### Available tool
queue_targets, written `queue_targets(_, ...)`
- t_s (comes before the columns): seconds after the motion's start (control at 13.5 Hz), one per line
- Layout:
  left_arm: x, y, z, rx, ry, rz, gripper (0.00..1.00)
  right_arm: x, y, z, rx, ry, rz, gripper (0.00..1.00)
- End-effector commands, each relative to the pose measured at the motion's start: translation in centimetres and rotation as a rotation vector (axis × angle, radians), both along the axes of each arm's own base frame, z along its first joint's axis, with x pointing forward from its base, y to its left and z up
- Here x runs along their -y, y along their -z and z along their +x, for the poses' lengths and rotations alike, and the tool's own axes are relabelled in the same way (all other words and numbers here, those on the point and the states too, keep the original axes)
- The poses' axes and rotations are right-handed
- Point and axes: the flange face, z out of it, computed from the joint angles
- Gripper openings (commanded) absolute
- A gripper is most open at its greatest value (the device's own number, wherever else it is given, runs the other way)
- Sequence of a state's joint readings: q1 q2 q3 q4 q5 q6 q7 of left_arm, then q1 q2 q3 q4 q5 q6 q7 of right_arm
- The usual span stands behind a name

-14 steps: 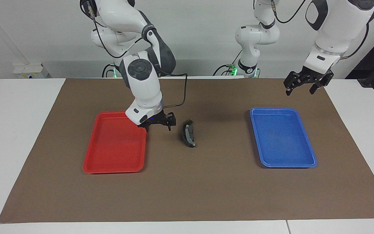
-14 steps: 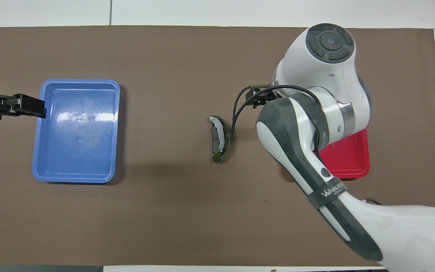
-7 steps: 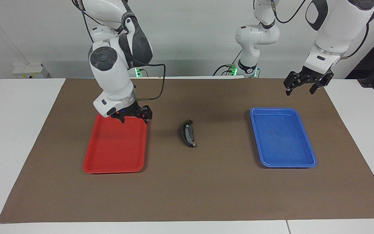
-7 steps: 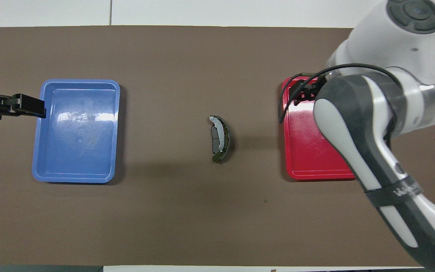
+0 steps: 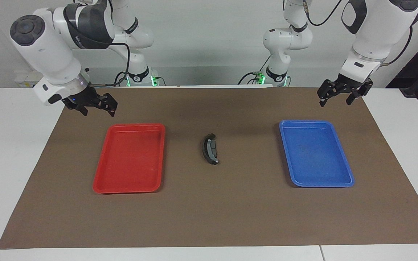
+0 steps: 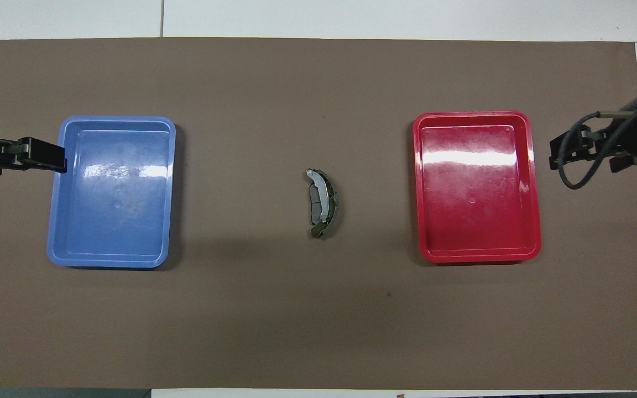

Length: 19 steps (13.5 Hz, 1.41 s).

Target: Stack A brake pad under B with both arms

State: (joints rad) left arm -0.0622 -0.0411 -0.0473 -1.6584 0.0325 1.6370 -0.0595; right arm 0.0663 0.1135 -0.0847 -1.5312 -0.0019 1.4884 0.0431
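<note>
The long black crescent pad B [image 5: 205, 148] [image 6: 334, 205] and the short grey pad A [image 5: 213, 147] [image 6: 316, 202] lie together at the middle of the mat, touching. B overlaps the grey pad; I cannot tell how far it rests on it. My right gripper [image 5: 99, 110] [image 6: 578, 157] is open and empty, up in the air over the mat's edge at the right arm's end, beside the red tray. My left gripper [image 5: 334, 102] [image 6: 47, 157] is open and empty, raised by the blue tray's edge, and waits.
An empty red tray [image 5: 129, 159] [image 6: 476, 188] lies toward the right arm's end of the brown mat [image 5: 209, 217]. An empty blue tray [image 5: 316, 154] [image 6: 114, 193] lies toward the left arm's end. The pads lie between the trays.
My right gripper has drawn away from beside the pads, passed over the red tray and risen to the mat's edge. The pads and my left arm have not moved.
</note>
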Motion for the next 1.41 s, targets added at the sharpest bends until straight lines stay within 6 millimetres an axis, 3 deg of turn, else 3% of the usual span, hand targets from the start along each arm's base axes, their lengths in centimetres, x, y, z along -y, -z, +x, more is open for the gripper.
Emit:
queue_targets(0.0, -0.5, 0.2, -0.2, -0.015, 0.001, -0.009, 1.0, 1.9, -1.4, -1.8, -0.004, -0.045, -0.015, 1.0)
queue_targets(0.22, -0.5, 0.3, -0.3, -0.019, 0.001, -0.008, 1.0, 3.6, -2.0, -3.1, 0.0, -0.02, -0.012, 1.0)
queue_targets(0.52, -0.6, 0.4, -0.3, -0.024, 0.009, -0.007, 1.0, 3.2, -4.1, -4.6, 0.041, -0.028, -0.018, 1.0)
queue_targets(0.89, 0.1, 0.4, -0.6, -0.043, 0.016, -0.008, 1.0, 2.7, -3.7, -4.4, 0.038, -0.031, -0.017, 1.0)
queue_targets(1.11, 1.0, 0.3, -0.6, -0.046, 0.02, -0.007, 1.0, 3.7, -3.6, -4.6, 0.035, -0.014, -0.014, 1.0)
queue_targets(1.33, 1.4, -0.8, -0.6, -0.041, 0.024, -0.007, 1.0, 3.7, -3.6, -4.6, 0.036, -0.013, -0.011, 1.0)
